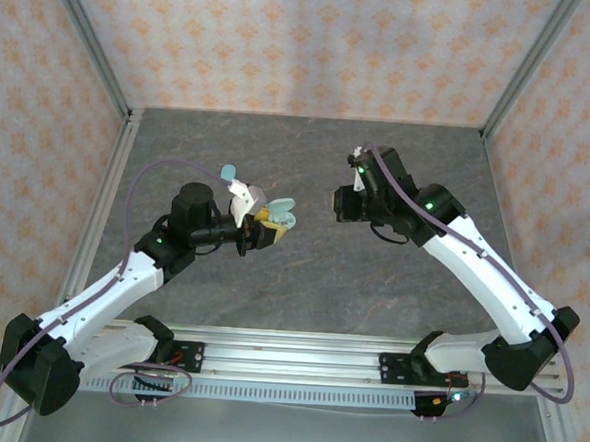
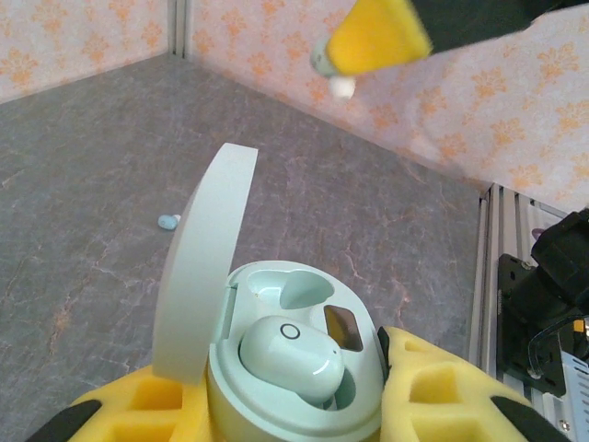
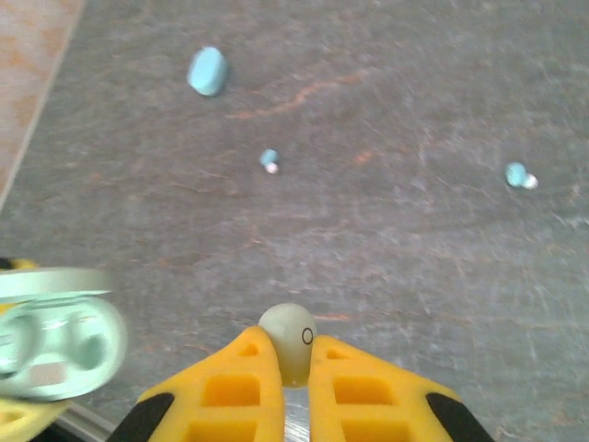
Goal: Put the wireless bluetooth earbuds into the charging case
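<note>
My left gripper (image 2: 287,410) is shut on the mint-green charging case (image 2: 276,405), held off the table with its lid (image 2: 204,267) standing open. One mint earbud (image 2: 293,354) sits in the nearer socket; the farther socket (image 2: 296,290) is bare. My right gripper (image 3: 293,370) is shut on a second mint earbud (image 3: 288,339), hovering above the table to the right of the case (image 3: 57,339). In the left wrist view that earbud (image 2: 342,87) shows under a yellow right fingertip (image 2: 377,39), above the case. From the top, the left gripper (image 1: 264,229) and right gripper (image 1: 342,204) face each other.
A pale blue oval case (image 3: 207,71) lies shut on the grey table, seen from the top as the blue case (image 1: 230,169). Two small blue earbuds (image 3: 269,161) (image 3: 518,175) lie loose on the table (image 3: 386,239). Patterned walls enclose the workspace.
</note>
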